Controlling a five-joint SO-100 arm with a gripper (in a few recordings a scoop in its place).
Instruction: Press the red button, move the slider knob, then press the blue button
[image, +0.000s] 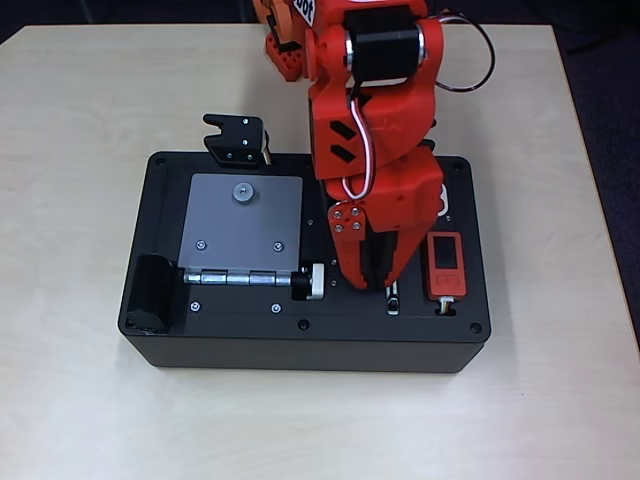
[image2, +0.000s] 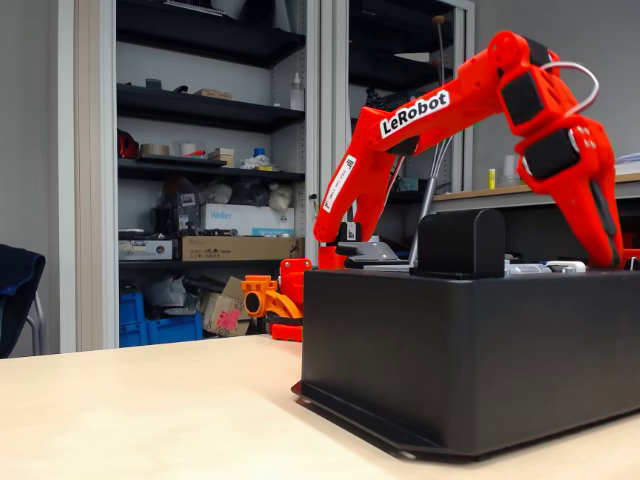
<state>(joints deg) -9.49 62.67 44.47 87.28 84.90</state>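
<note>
Nearest the overhead camera, the red arm (image: 375, 110) reaches down over the black box (image: 230, 345) at frame centre; its gripper (image: 383, 278), spread unclear, points at the slider knob (image: 392, 291); right sits a red device (image: 445, 266).

In the overhead view, the slider knob (image: 392, 292) shows as a tiny dark stub in a narrow, white-rimmed straight slot on the black box's top, close to the box's front edge and right of centre. It lies just under the arm's tip, partly covered. A red patch in a white surround (image: 444, 204) peeks out near the box's right edge; whether it is the red button cannot be told.
</note>
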